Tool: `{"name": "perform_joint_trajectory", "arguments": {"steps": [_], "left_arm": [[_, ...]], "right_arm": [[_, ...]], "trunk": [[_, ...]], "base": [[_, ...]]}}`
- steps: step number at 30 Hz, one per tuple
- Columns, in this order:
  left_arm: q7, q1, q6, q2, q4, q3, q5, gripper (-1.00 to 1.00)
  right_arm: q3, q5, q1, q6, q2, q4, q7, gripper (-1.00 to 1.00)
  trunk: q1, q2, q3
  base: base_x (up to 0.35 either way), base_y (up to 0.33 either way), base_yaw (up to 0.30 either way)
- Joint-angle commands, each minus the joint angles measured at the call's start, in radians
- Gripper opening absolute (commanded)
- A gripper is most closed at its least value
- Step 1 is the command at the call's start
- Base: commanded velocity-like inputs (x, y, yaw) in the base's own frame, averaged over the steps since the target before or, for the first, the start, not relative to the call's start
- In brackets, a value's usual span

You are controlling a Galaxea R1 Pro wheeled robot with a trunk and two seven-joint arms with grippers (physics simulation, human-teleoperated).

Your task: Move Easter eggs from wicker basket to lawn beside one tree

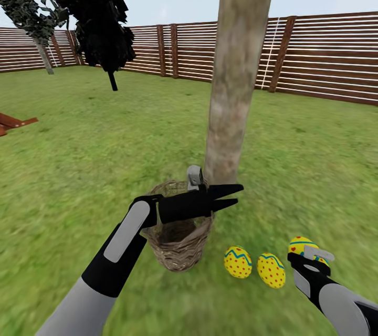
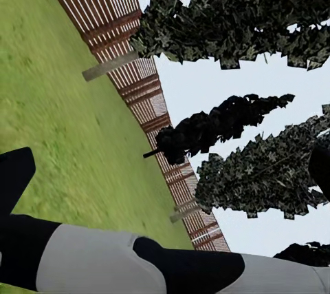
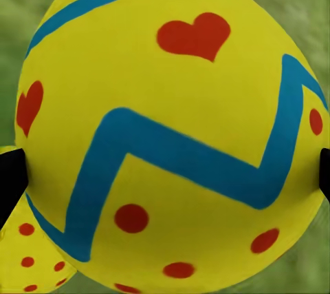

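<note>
1. The third egg (image 1: 301, 245) in the head view is mostly covered by the right gripper (image 1: 310, 258), so only its top and a bit of its side poke out.
2. Can't really tell from the head view how the right gripper's jaws sit. In the right wrist view the fingers (image 3: 8, 177) are just black slivers at the picture's edges.
3. The left gripper (image 1: 235, 195) and arm cover part of the wicker basket (image 1: 178, 252) rim, and I can't see the bottom inside.
4. The tree (image 1: 236, 79) trunk runs off the top edge, so there's no crown.

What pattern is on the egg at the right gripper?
Yellow egg with a blue zigzag band, red hearts and red dots; the right wrist view shows it best.
</note>
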Motion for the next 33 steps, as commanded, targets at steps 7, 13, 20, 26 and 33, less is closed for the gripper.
{"name": "perform_joint_trajectory", "arguments": {"steps": [7, 13, 20, 26, 33], "left_arm": [[-0.011, -0.001, 0.002, 0.0, -0.001, -0.004, -0.007, 1.0], [-0.015, -0.001, 0.002, 0.0, -0.001, -0.004, -0.007, 1.0], [-0.016, 0.0, 0.002, 0.0, -0.001, -0.004, -0.007, 1.0], [-0.016, -0.001, 0.002, 0.0, -0.001, -0.004, -0.007, 1.0], [-0.016, -0.001, 0.002, 0.0, -0.001, -0.004, -0.007, 1.0]], "right_arm": [[-0.009, 0.009, -0.001, -0.004, -0.002, -0.001, -0.001, -1.0], [-0.009, 0.007, -0.001, -0.005, -0.006, -0.002, -0.004, -1.0], [-0.009, 0.007, -0.001, -0.005, -0.007, -0.003, -0.025, -1.0], [-0.006, 0.009, -0.001, -0.005, -0.006, -0.003, -0.038, -1.0], [-0.006, 0.009, -0.001, -0.005, -0.005, -0.003, -0.038, -1.0]], "trunk": [[0.0, 0.0, -0.001], [0.003, -0.002, -0.024], [0.006, -0.003, -0.051], [0.009, -0.005, -0.074], [0.012, -0.006, -0.101]], "base": [[0.029, 0.0, 0.0], [0.0, 0.0, 0.0], [0.0, 0.0, 0.0], [0.0, 0.0, 0.0], [0.0, 0.0, 0.0]]}}
